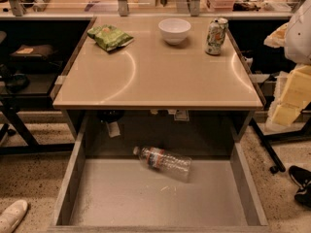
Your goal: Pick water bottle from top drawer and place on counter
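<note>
The water bottle [163, 162] lies on its side on the flat grey bottom of the open top drawer [121, 198], near the drawer's back, cap towards the left. The beige counter [155, 74] is directly above and behind it. My gripper [285, 106] hangs at the right edge of the view, beside the counter's right front corner, well above and to the right of the bottle. It holds nothing that I can see.
On the counter stand a white bowl [174, 30], a green-white drink can [215, 36] and a green snack bag [110, 37], all along the back. The drawer's low side walls [70, 178] flank the bottle. Shoes and table legs are on the floor at the right.
</note>
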Motion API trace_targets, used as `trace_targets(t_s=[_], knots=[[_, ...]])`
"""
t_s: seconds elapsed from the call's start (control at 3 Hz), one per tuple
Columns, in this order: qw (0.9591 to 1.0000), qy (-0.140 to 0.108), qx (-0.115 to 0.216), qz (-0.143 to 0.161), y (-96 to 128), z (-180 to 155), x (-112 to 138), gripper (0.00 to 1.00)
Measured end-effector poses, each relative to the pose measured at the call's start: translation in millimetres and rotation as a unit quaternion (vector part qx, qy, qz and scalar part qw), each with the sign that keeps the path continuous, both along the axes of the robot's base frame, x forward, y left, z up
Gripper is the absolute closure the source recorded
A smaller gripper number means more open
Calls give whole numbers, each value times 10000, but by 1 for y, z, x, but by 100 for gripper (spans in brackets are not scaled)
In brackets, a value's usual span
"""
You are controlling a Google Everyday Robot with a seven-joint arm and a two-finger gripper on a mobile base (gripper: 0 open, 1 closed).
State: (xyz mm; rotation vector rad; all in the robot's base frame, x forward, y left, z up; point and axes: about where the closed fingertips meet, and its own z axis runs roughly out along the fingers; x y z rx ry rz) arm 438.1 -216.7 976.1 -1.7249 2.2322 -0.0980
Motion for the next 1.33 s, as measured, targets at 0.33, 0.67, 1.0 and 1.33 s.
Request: trace_targets(t_s=[0.33,0.67,1.0,1.33], knots=[[10000,0,0,0,0,0,0,0],[9999,19,115,20,3,-8,0,0],[9995,38,307,91,8,-33,-2,0],[9986,2,490,202,15,-68,-6,0]])
